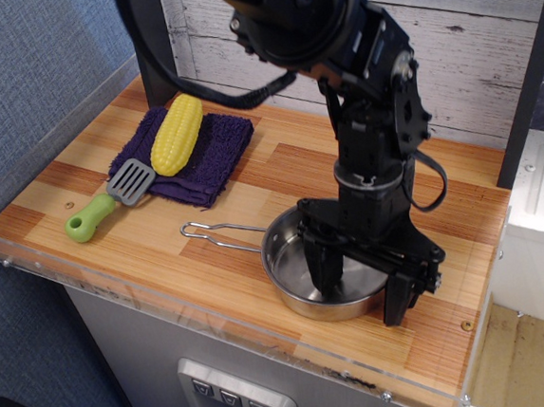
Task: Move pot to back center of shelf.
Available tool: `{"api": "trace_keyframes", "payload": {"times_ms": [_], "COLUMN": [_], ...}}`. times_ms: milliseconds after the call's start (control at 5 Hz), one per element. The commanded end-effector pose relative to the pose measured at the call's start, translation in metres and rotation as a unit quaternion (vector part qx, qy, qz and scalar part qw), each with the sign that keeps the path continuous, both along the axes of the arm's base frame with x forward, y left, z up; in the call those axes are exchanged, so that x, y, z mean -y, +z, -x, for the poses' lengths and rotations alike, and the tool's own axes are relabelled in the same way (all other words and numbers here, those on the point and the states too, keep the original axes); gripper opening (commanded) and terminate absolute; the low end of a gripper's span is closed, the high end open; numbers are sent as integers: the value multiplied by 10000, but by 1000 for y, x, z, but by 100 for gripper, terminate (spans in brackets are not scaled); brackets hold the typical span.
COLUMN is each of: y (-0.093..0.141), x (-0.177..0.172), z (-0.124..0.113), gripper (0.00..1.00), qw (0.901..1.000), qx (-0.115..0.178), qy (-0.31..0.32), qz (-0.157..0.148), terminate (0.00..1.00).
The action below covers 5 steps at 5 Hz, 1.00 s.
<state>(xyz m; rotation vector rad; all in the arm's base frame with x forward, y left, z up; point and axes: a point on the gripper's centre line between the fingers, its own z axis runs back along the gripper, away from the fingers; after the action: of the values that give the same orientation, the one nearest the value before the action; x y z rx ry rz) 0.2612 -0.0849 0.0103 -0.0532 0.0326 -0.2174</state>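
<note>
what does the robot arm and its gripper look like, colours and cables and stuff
The arm is matte black all over, built from chunky rounded joint housings. Black cables loop loosely along its outside. The gripper is black too, with a wide crossbar carrying two flat, blocky fingers. No coloured markings or labels show.

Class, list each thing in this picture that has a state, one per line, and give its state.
Pot: upright, empty, near the shelf's front edge, handle pointing left.
Claw: open, straddling the pot's right rim, one finger inside, one outside.
Corn: lying on the cloth.
Cloth: folded, flat at back left.
Spatula: lying flat, blade on the cloth's edge.
Shelf: back centre bare.
</note>
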Motion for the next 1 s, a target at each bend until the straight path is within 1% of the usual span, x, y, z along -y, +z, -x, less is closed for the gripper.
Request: {"api": "trace_keyframes", "payload": {"times_ms": [0,200,400,600,800], "y": [8,25,50,72,88], "x": [-12,-23,-38,-50,-53], "z": [1,0,0,2,-7], "gripper": [0,0,0,0,0], "qw": [9998,9991,9967,9946,9953], "qx": [163,162,43,-39,-85], "qy": [82,-28,-232,-390,-579], "qz": [-32,384,771,956,771], "terminate": [0,0,0,0,0]}}
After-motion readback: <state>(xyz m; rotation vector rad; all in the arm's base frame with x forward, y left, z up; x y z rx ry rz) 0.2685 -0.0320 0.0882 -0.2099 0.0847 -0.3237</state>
